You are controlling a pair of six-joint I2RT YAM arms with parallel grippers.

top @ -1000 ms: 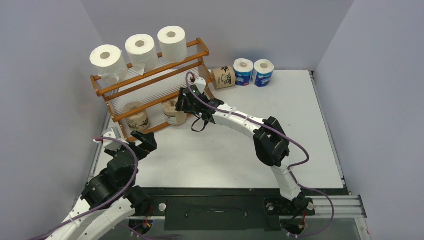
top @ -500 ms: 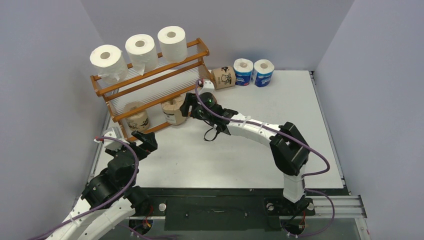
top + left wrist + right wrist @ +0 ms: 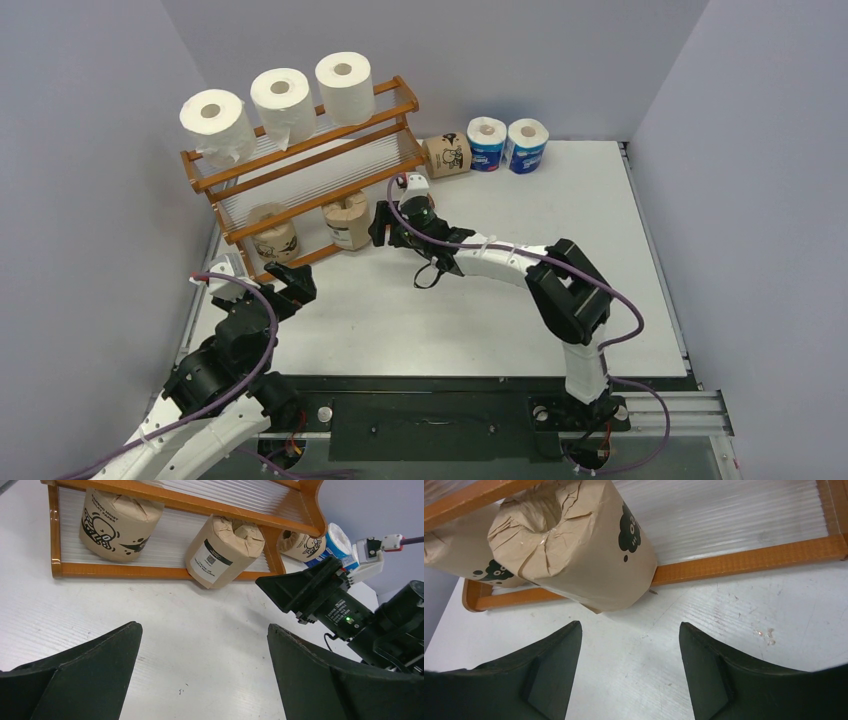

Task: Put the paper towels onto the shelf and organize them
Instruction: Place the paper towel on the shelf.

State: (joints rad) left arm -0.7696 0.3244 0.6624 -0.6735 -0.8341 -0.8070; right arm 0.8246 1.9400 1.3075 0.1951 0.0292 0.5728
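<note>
Three white rolls [image 3: 280,95] were seen on the top tier of the shelf [image 3: 300,160], and two brown rolls [image 3: 347,222] on its bottom tier. A third brown roll [image 3: 446,156] and two blue-and-white rolls [image 3: 487,143] were ranged along the far edge of the table [image 3: 500,330]. The right gripper [image 3: 629,630], just before the shelf, and the left gripper [image 3: 204,630] were held open and empty.

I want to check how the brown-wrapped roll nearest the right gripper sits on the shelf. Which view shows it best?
The right wrist view: the brown-wrapped roll looks large, tilted, its lower edge across the shelf's front rail. The left wrist view shows it smaller, from its labelled side. The top view shows it tiny.
</note>
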